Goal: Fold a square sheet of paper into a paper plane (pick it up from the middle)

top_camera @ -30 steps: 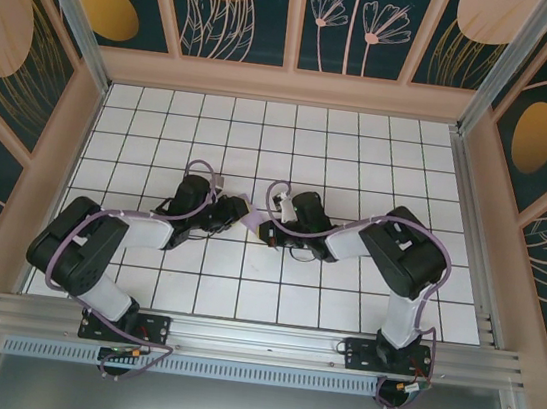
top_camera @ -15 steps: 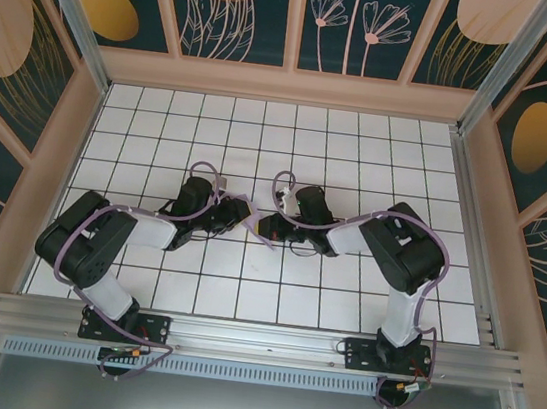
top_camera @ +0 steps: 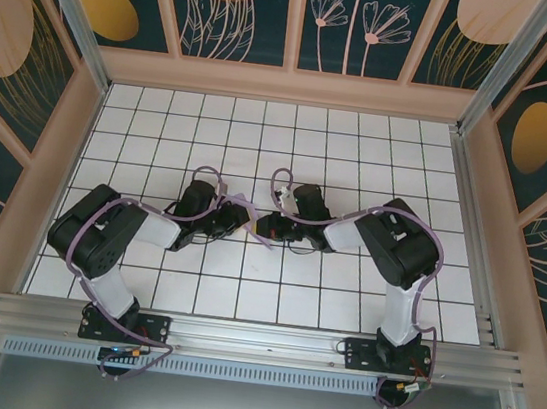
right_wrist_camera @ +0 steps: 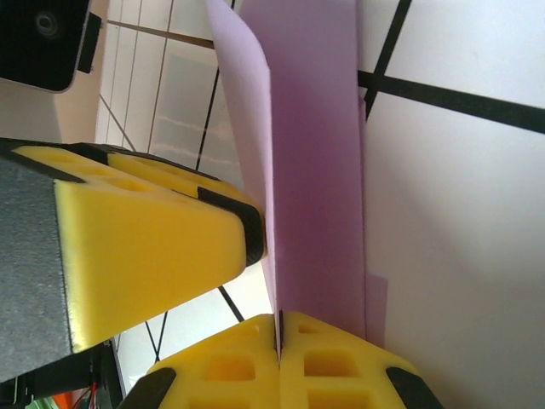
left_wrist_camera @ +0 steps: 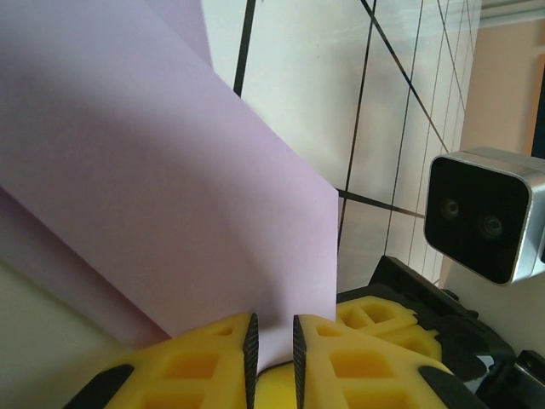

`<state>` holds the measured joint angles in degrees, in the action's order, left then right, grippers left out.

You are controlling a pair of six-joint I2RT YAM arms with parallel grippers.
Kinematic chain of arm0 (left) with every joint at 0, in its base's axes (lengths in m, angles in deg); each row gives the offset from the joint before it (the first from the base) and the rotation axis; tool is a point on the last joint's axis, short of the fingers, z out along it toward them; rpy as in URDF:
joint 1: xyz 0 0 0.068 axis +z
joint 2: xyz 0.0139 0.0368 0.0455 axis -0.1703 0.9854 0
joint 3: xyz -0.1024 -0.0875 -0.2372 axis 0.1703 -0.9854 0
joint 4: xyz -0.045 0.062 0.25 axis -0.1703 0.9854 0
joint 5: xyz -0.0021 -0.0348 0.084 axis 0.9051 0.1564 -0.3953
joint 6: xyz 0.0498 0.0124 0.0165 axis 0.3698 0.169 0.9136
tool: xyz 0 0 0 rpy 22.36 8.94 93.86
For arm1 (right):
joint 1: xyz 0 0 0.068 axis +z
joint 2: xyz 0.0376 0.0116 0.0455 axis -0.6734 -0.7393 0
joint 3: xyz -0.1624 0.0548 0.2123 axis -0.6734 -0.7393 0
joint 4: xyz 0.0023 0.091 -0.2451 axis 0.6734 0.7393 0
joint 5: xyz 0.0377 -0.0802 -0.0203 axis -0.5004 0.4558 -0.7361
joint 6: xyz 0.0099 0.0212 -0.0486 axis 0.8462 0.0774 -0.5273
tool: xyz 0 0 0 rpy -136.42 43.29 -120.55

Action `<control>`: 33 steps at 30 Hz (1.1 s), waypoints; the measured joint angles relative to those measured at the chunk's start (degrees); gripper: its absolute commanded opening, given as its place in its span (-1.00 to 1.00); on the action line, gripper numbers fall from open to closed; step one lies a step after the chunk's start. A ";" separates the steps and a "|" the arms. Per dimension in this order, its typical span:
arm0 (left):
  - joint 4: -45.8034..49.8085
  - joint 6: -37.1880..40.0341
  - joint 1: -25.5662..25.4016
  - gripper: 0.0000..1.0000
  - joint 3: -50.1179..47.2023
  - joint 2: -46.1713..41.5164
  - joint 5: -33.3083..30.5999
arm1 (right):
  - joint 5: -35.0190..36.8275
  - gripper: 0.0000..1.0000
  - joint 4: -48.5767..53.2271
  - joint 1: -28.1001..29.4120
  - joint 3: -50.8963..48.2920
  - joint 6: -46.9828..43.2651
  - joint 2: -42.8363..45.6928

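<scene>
The square sheet of paper [top_camera: 251, 211] is pale lavender and is lifted off the tiles between my two grippers at mid-table, bent into a fold. My right gripper [right_wrist_camera: 278, 325] is shut on the sheet [right_wrist_camera: 315, 170], pinching its folded edge between the yellow pads; from above it sits at the sheet's right [top_camera: 264, 227]. My left gripper [left_wrist_camera: 272, 331] has its jaws a narrow gap apart, with the sheet just beyond its fingertips. From above the left gripper [top_camera: 237, 218] is at the sheet's left. The two grippers almost touch.
The white tiled table [top_camera: 272, 295] is walled by a wooden frame with patterned panels. The right gripper's yellow finger [left_wrist_camera: 375, 317] and wrist camera [left_wrist_camera: 484, 213] crowd the left wrist view. A metal rail [top_camera: 256, 338] runs along the near edge.
The left arm has lowered a little and its jaws have narrowed. The sheet has bunched up narrower between the grippers. The right gripper stays shut on it.
</scene>
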<state>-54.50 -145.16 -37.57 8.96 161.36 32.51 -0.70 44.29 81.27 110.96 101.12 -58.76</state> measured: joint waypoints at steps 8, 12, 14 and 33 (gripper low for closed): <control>-0.20 0.46 -0.02 -0.57 0.24 1.66 -0.02 | -0.22 -0.75 4.87 0.00 2.23 -2.08 -0.22; -0.15 0.72 -0.02 -0.58 0.66 1.97 -0.02 | -0.63 -0.67 6.86 0.00 3.30 -3.34 -0.22; -0.13 0.87 -0.02 -0.58 0.76 2.14 -0.02 | -0.81 -0.64 7.48 0.00 3.61 -3.67 -0.22; 0.96 1.05 0.00 -0.63 1.33 2.86 -0.20 | 2.08 -0.45 16.37 0.04 4.50 -10.45 3.37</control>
<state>-53.54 -144.11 -37.57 10.29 164.22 32.32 1.38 60.66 81.31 115.46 90.67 -55.40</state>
